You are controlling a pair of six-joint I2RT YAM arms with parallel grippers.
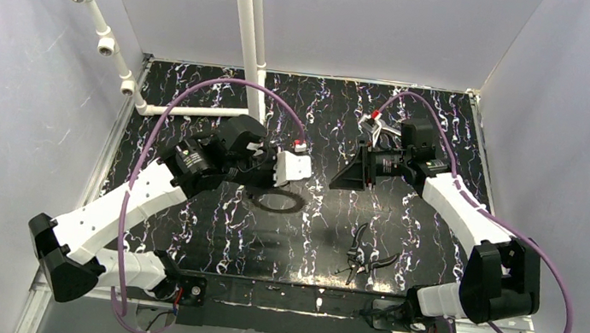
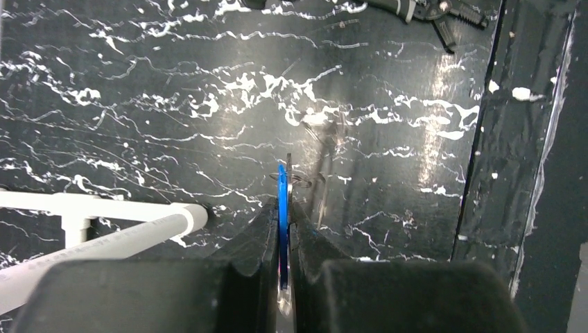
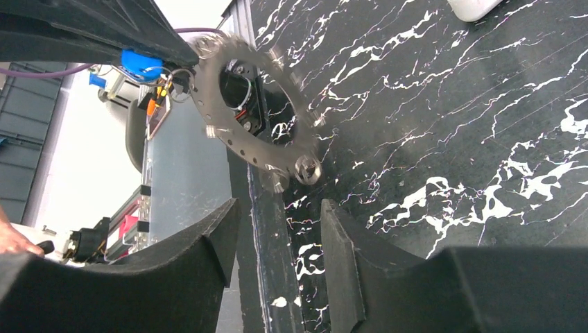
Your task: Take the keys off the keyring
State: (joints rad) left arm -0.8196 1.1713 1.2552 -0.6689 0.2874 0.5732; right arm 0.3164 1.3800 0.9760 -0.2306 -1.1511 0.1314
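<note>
Left wrist – left end effector (image 2: 283, 208) pinches the blue-headed key (image 2: 281, 177).

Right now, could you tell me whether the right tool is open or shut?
Open: the right tool has its fingers apart, nothing between them.

One keyring (image 3: 239, 149), one blue-headed key (image 2: 282, 208) and one pair of dark-handled pliers (image 1: 367, 249) are counted over a single table (image 1: 325, 110), and two arms are seen, the left arm (image 1: 141, 198) and the right arm (image 1: 462, 210).
</note>
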